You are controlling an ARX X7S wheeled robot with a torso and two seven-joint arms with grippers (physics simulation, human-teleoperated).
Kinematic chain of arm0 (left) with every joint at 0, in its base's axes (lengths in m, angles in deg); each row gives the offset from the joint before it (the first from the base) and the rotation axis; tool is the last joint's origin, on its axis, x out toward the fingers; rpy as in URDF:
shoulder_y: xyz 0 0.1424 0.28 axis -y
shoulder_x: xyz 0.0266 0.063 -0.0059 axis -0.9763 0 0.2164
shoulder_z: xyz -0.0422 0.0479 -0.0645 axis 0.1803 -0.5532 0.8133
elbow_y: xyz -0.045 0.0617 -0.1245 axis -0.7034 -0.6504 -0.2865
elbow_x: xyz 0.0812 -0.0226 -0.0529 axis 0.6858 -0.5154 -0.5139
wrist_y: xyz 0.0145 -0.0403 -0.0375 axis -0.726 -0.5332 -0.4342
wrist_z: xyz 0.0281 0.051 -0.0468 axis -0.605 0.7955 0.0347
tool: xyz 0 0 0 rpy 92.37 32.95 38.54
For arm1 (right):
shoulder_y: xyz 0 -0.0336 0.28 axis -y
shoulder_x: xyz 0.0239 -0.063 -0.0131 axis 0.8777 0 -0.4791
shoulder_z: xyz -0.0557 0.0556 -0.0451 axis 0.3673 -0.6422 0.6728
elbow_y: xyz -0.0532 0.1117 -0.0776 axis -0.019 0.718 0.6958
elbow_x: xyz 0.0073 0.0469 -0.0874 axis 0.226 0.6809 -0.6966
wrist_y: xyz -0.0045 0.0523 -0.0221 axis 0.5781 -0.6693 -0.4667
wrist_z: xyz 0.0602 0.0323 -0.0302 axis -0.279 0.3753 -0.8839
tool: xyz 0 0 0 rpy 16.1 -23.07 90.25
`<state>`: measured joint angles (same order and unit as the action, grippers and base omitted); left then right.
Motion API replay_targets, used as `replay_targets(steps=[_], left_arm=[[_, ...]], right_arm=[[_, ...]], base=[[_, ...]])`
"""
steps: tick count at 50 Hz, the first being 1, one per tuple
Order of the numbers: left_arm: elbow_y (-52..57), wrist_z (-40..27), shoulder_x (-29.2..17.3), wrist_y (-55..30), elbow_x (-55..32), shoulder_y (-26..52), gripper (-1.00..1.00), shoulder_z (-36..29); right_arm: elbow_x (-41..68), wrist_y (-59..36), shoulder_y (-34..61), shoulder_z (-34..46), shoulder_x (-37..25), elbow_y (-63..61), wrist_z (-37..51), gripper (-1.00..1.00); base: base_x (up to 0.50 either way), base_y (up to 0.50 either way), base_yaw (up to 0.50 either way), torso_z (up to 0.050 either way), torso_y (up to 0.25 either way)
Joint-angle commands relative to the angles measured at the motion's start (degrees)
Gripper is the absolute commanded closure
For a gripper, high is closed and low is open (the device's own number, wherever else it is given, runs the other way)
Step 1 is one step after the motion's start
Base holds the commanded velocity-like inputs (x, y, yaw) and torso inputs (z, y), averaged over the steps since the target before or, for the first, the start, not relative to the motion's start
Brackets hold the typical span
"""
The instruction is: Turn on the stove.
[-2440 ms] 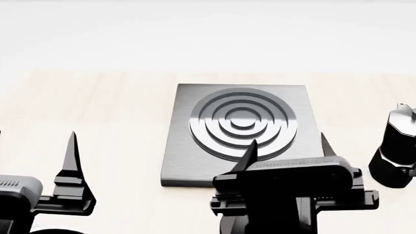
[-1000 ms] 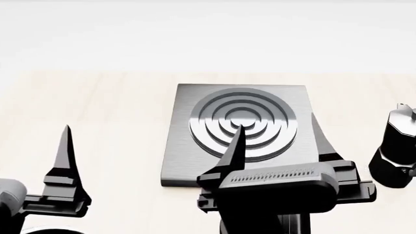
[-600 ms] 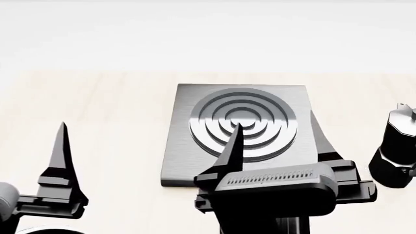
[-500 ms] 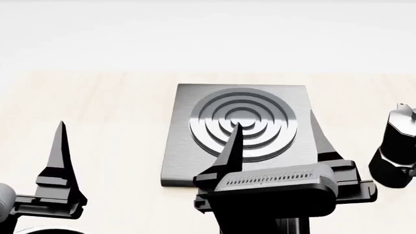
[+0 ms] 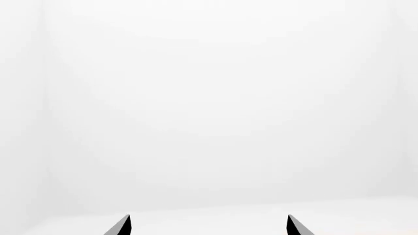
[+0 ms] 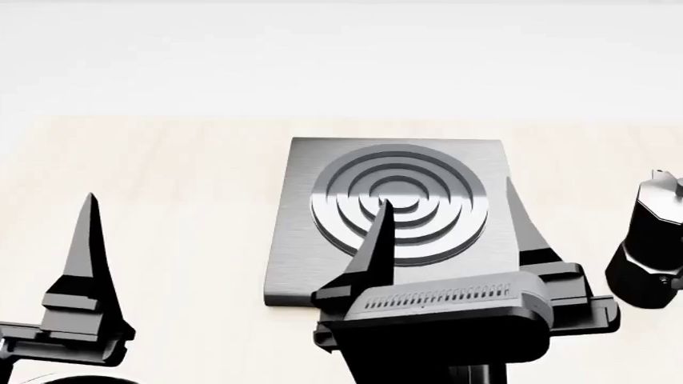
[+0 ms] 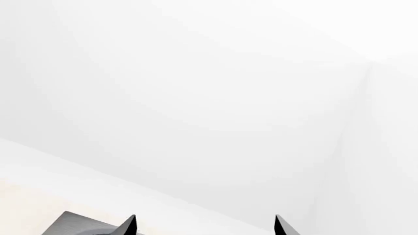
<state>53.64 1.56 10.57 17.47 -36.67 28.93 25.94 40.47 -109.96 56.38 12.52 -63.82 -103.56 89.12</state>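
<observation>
While the stove point(image 6: 393, 216) is sitting mid-counter, a brushed grey slab with raised concentric rings, I am hovering my right gripper point(image 6: 443, 232) over its near edge, fingers spread wide and pinching nothing. I judge this the approach: its knob is hidden from me, probably beneath my own wrist, so next I need to find it. My left gripper point(image 5: 207, 226) is idling spread near the counter's left front. A moka pot point(image 6: 649, 240) is standing by the right edge.

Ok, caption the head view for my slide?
Open right gripper over the grey square metal stove; black moka pot beside it.
</observation>
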Motion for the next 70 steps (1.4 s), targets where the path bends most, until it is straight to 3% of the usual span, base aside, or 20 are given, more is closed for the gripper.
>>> replay_targets(steps=[1, 42, 63, 70], left_arm=[[2.29, -1.16, -0.65, -1.51, -1.44, 0.72, -1.00, 0.10], [6.60, -7.66, -4.19, -2.54, -7.15, 3.21, -1.00, -0.95], [6.80, -26.20, -19.79, 10.57, -18.41, 12.41, -1.00, -15.19], [6.68, -28.93, -22.19, 13.19, -19.02, 14.57, -1.00, -18.78]], right_arm=[[0.10, -1.63, 0.41, -0.01, -0.18, -1.60, 0.03, -1.00], [-0.43, -6.19, 2.74, 2.75, -0.05, -7.43, 0.49, -1.00], [-0.35, -5.37, 2.47, 2.45, -0.29, -6.66, 0.63, -1.00], [-0.38, -5.23, 2.44, 2.44, -0.39, -6.59, 0.68, -1.00]], base=[[0.00, 0.00, 0.00, 0.000, 0.000], [0.00, 0.00, 0.00, 0.000, 0.000], [0.00, 0.00, 0.00, 0.000, 0.000], [0.00, 0.00, 0.00, 0.000, 0.000]])
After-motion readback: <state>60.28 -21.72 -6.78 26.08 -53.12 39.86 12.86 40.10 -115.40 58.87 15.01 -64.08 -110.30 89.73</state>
